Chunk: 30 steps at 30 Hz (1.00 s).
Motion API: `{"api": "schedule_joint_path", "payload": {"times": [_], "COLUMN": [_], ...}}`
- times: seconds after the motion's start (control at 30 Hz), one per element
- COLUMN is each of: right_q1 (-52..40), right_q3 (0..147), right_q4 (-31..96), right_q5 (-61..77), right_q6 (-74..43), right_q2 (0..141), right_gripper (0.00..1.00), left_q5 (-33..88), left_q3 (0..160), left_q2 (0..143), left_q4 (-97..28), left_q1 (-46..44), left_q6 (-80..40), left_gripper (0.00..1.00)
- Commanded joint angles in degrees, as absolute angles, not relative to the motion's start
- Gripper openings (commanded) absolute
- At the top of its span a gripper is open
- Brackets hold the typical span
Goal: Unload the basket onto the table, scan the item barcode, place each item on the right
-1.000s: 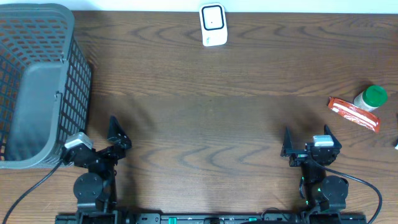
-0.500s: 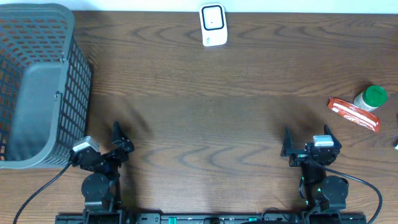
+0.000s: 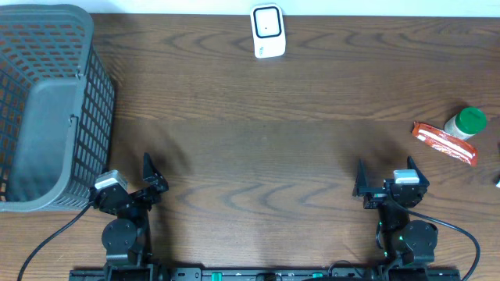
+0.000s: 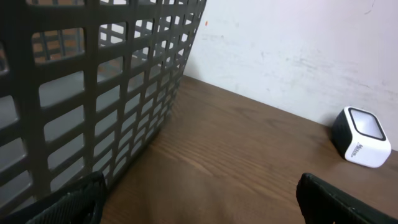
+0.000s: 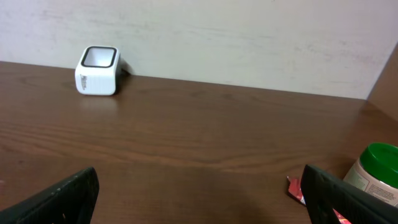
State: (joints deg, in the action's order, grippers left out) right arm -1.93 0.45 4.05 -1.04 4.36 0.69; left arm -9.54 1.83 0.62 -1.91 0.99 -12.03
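Observation:
The white barcode scanner [image 3: 267, 31] stands at the far edge of the table, its dark window facing up; it also shows in the left wrist view [image 4: 364, 137] and the right wrist view [image 5: 97, 70]. Two items lie at the right edge: a green-lidded jar [image 3: 466, 122] [image 5: 376, 171] and a red packet [image 3: 444, 143] [image 5: 295, 190] beside it. My left gripper [image 3: 152, 176] [image 4: 202, 202] is open and empty near the front left. Near the front right, my right gripper [image 3: 384, 176] [image 5: 202, 199] is open too, holding nothing, well short of the items.
A tall dark grey mesh basket [image 3: 47, 117] [image 4: 93, 93] fills the table's left side, close beside my left arm. A pale wall runs behind the scanner. Bare brown wood lies between the grippers and the scanner.
My left arm has shifted slightly downward. The right arm and the items have not moved.

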Motion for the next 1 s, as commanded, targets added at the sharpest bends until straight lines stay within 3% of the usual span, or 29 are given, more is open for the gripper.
{"api": "schedule_joint_path", "payload": {"times": [0.0,0.2,0.4,0.97], "right_q1": [-1.2,-1.2,-1.2,-1.2], "right_q3": [0.3,0.3,0.3,0.3], "right_q4": [4.2,4.2,4.2,4.2], "right_q5": [-1.0,-1.0,-1.0,-1.0], "right_q6": [3.5,3.5,3.5,3.5], "right_q2": [0.4,0.4,0.4,0.4], "right_gripper": [0.99,0.99,0.99,0.99], "left_q5": [-9.8,-9.2,0.0,0.5], "left_q3": [0.2,0.2,0.2,0.2], "left_q2": [0.1,0.1,0.1,0.1], "left_q4": [-3.4,-3.5,-4.2,-4.1], "left_q1": [0.8,0.8,0.8,-3.0], "left_q6": [-10.9,-9.4,0.1,1.0], "left_gripper": [0.98,0.98,0.98,0.98]}}
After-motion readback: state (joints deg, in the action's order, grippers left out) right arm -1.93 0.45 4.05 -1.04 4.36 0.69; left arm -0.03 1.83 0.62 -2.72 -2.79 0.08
